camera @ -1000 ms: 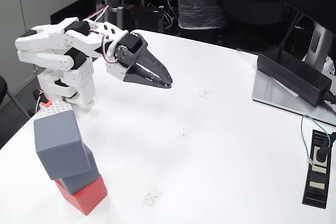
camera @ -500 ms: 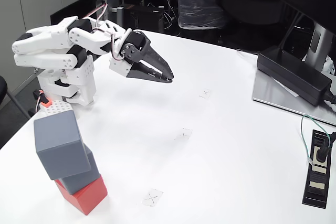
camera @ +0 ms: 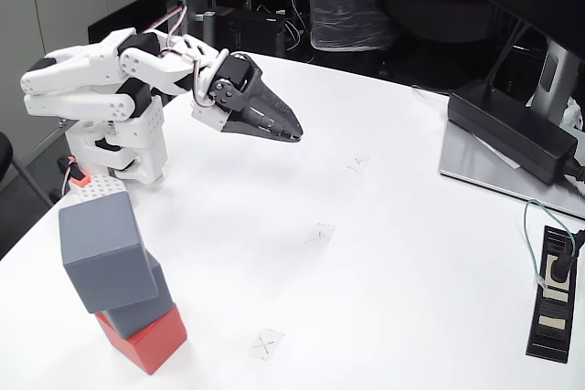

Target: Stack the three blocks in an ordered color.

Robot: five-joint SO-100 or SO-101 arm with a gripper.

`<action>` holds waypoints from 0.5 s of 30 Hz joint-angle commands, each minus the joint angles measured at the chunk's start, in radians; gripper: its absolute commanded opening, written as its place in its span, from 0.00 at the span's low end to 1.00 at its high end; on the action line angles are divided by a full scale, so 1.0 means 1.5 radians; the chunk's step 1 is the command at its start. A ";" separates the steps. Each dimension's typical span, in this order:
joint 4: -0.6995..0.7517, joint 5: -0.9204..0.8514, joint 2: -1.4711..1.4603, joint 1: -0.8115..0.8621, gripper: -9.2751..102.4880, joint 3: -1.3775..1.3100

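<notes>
At the lower left of the fixed view stand the three blocks in one stack. The red block [camera: 146, 342] is at the bottom, a grey block [camera: 142, 306] rests on it, and a second grey block [camera: 102, 248] sits on top, slightly tilted and offset to the left. My gripper [camera: 292, 137] hangs above the table well up and to the right of the stack, folded back near the arm's base. Its dark fingers lie together with nothing between them.
The arm's white base [camera: 119, 148] stands at the table's left edge behind the stack. A black power brick [camera: 512, 130] lies on a grey plate at the right, with a power strip [camera: 555, 294] below it. Small X marks [camera: 265, 344] dot the white table.
The gripper has lifted slightly and drawn back toward the arm's base, and its fingers are still closed together. The stack has not moved.
</notes>
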 commanded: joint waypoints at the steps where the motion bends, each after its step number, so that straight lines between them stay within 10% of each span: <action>1: 0.003 -0.020 -0.002 -0.006 0.08 -0.002; 15: 0.017 -0.019 -0.001 -0.003 0.08 -0.002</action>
